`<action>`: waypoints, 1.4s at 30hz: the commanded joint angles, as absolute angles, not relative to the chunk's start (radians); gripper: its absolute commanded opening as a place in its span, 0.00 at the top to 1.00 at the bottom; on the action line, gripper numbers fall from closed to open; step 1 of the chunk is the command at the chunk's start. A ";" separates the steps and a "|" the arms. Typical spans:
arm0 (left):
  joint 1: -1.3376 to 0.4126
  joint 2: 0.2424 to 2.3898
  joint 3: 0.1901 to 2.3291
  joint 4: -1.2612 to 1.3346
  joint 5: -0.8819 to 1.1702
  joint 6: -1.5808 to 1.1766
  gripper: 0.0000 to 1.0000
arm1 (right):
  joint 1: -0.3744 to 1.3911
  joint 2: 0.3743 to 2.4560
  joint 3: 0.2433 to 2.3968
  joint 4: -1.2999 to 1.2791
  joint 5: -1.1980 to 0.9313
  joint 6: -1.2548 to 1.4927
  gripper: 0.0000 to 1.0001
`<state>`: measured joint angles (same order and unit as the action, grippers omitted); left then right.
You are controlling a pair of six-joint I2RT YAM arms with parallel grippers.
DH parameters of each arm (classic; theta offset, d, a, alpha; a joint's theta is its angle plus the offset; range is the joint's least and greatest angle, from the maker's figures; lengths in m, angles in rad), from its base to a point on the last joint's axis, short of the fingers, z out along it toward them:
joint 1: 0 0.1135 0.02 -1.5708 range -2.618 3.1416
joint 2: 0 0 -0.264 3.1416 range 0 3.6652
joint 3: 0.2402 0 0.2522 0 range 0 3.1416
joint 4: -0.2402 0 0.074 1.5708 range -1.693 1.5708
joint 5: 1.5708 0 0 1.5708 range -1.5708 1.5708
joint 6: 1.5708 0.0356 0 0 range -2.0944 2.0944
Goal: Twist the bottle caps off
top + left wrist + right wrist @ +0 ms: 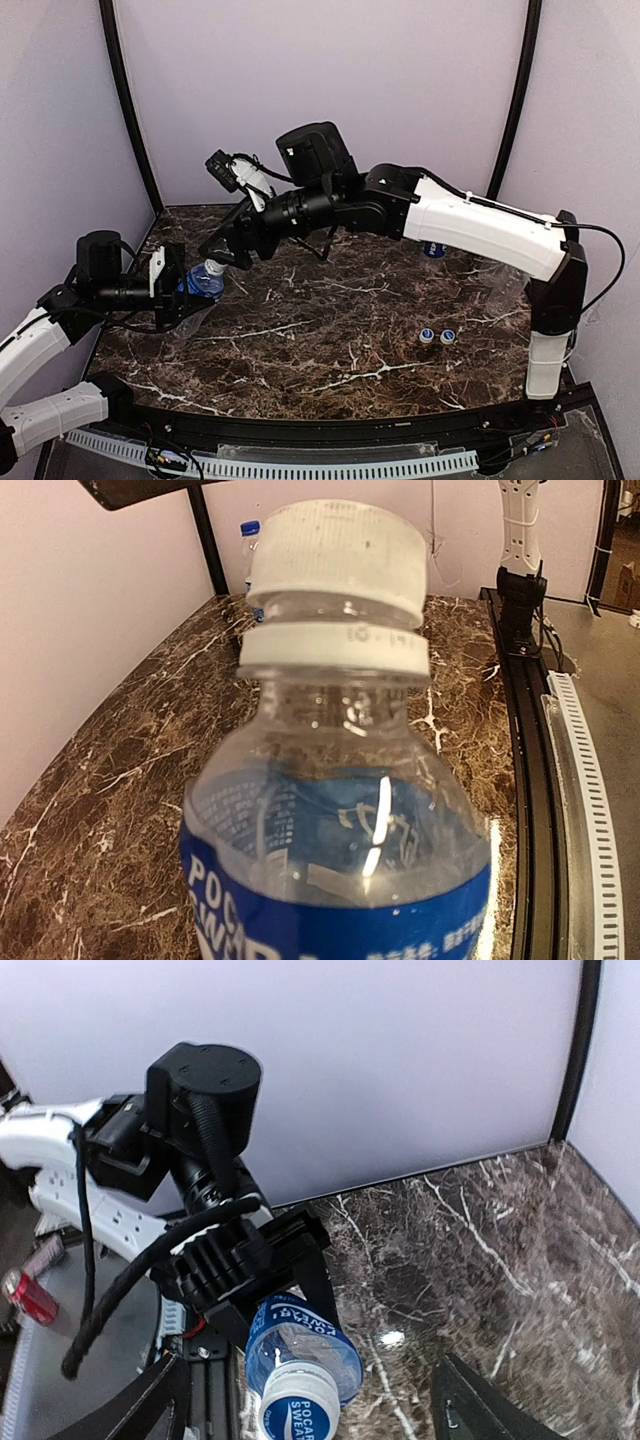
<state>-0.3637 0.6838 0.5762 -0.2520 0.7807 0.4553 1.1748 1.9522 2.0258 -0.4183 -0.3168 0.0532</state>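
Observation:
A clear bottle [205, 282] with a dark blue label lies tilted in my left gripper [175, 285], which is shut round its body above the table's left side. Its white cap [335, 555] is on the neck, and the collar ring sits just below it. The right wrist view looks down on the cap's blue printed top [297, 1412]. My right gripper [222, 255] has reached across to the bottle's neck. It stands open, with a dark finger [135, 1410] on one side of the cap and the other finger [480, 1400] well apart from it. My left fingers are hidden in the left wrist view.
Two loose caps [427, 336] [447, 336] lie on the marble table [330, 360] at the right front. Another blue-labelled bottle [434, 250] stands at the back right, with clear plastic beside it. The right arm spans the table's middle.

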 commanded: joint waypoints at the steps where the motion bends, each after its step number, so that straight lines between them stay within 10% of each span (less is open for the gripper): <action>1: -0.360 0.675 0.555 -0.216 0.738 0.436 0.65 | 1.180 2.002 2.069 -0.418 -0.314 0.238 0.23; 12: -0.360 0.681 0.556 -0.208 0.724 0.437 0.65 | 1.184 2.012 2.085 -0.512 -0.291 0.239 0.47; 23: -0.360 0.682 0.562 -0.219 0.739 0.440 0.66 | 1.184 1.998 2.070 -0.525 -0.341 0.135 1.00; 31: -0.360 0.688 0.589 -0.525 0.977 0.645 0.63 | 1.237 1.819 1.804 -0.565 -0.628 -0.607 1.00; 42: -0.361 0.696 0.627 -0.777 0.935 0.921 0.64 | 1.291 1.824 1.832 -0.728 -0.341 -1.138 1.00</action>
